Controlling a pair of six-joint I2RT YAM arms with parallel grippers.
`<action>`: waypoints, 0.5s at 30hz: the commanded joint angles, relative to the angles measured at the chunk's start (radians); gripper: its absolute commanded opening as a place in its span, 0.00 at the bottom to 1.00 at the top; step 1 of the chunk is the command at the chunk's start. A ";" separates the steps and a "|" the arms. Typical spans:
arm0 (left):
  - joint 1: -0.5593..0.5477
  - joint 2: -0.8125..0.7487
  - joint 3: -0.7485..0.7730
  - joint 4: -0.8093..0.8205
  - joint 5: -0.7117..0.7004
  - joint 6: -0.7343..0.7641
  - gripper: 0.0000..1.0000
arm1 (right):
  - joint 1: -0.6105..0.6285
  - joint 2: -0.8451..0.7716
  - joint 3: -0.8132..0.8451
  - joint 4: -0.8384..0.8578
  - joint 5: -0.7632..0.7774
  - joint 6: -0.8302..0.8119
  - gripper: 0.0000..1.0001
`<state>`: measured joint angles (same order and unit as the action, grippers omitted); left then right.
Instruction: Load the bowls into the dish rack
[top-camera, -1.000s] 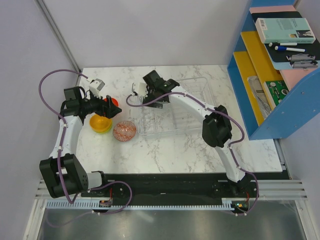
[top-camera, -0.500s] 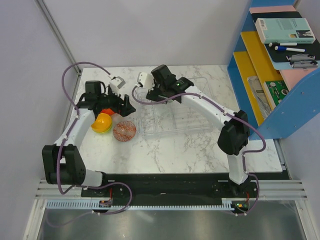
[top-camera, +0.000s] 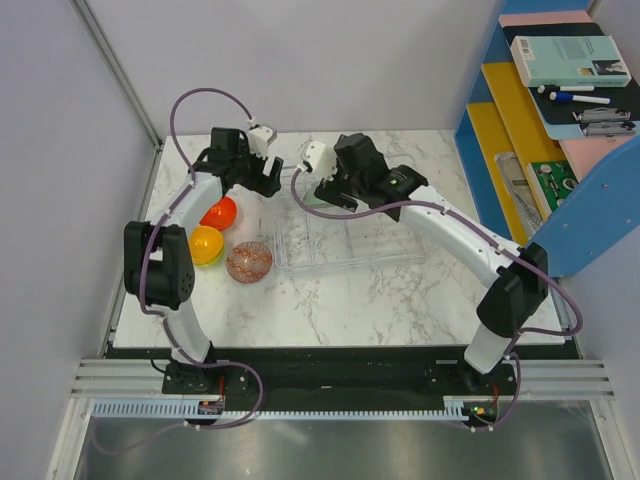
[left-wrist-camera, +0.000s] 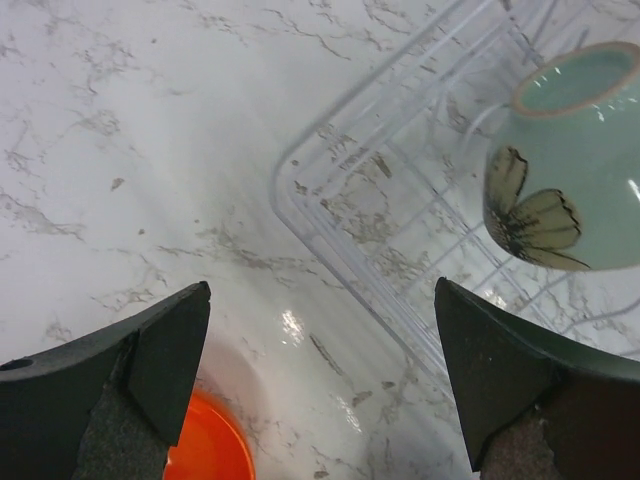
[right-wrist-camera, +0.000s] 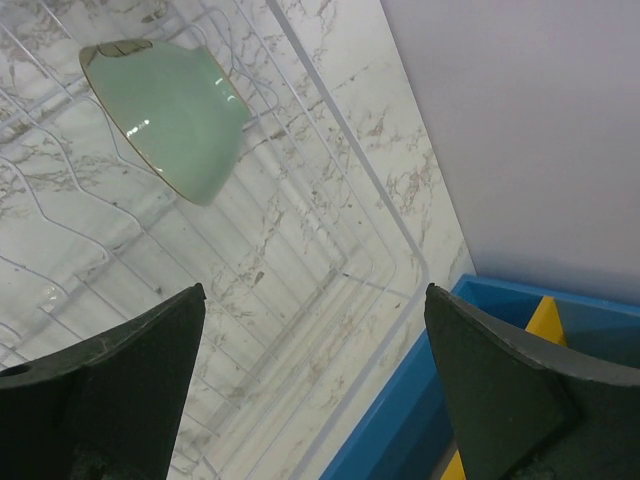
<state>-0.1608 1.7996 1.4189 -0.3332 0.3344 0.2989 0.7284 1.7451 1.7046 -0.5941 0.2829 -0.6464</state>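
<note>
Swung from loose bowls to rack (left-wrist-camera: 300, 215) corner: left gripper (left-wrist-camera: 320, 300), jaws spread, empty; right gripper (right-wrist-camera: 312, 300) likewise. Grey-green bowl (right-wrist-camera: 170, 115) tilted on rack ribs; red-orange bowl (top-camera: 220, 212), yellow bowl (top-camera: 205, 243), patterned bowl (top-camera: 249, 261) beside rack. Risk: passing finger nudging tilted bowl over.

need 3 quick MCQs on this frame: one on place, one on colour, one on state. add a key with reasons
1. Where is the pale green bowl?
A) on the table beside the rack
B) inside the dish rack
C) on the blue shelf

2. What colour is the bowl at the bottom edge of the left wrist view?
A) red-orange
B) lime green
C) blue

3. The left pincer is:
A) open and empty
B) shut on a bowl
C) shut on nothing

Key:
1 B, both wrist views show it among the rack's ribs.
2 A, its visible rim is bright red-orange.
3 A, its fingers stand wide apart with marble, the rack's corner and part of the red-orange bowl showing between them.
</note>
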 joint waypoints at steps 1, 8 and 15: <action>-0.013 0.088 0.143 0.002 -0.072 0.043 0.99 | -0.017 -0.107 -0.045 0.051 0.021 0.037 0.97; -0.034 0.247 0.334 -0.038 -0.176 0.088 0.99 | -0.026 -0.176 -0.100 0.068 0.024 0.057 0.98; -0.036 0.383 0.506 -0.087 -0.257 0.094 0.98 | -0.030 -0.210 -0.143 0.096 0.035 0.056 0.98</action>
<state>-0.1944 2.1281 1.8133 -0.4004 0.1570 0.3504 0.7029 1.5650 1.5803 -0.5503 0.2916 -0.6128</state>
